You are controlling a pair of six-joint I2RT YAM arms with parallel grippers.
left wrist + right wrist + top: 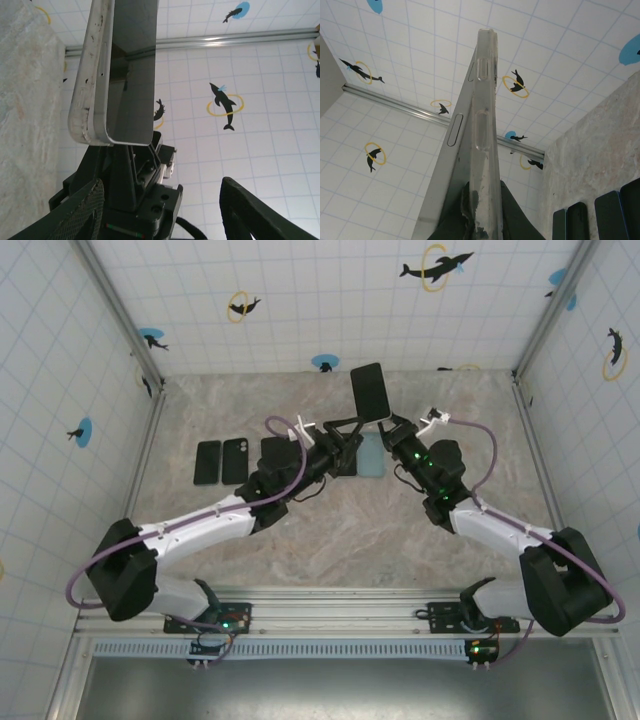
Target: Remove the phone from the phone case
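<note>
Standing upright and lifted off the table, the dark glass-fronted phone (pixel 368 390) sits in its clear plastic case (pixel 86 90), tilted a little to the left in the top view. From the left wrist the glossy screen (pixel 132 75) faces the camera, and the scuffed transparent rim wraps its left edge and rounded bottom corner. From the right wrist the phone is seen edge-on: its metal side with a long button (pixel 455 131) lies on the left, and the case's moulded button covers (pixel 484 130) are beside it.

The right gripper (pixel 390 428) is clenched on the bottom end of the cased phone, its black fingers (pixel 470 220) pressed against both faces. The left gripper (pixel 345 435) hovers just beside it. Its jaws are spread apart and its mesh-patterned pads (pixel 85 210) touch nothing that can be made out.

Below the phone, a pale blue rectangular case (pixel 371 462) lies flat on the beige marbled table (pixel 350 530). Further left, three flat black rectangular phones or cases (pixel 234 460) lie in a row, one of them partly under the left arm. White tiled walls with dolphin prints (pixel 300 290) enclose the cell
</note>
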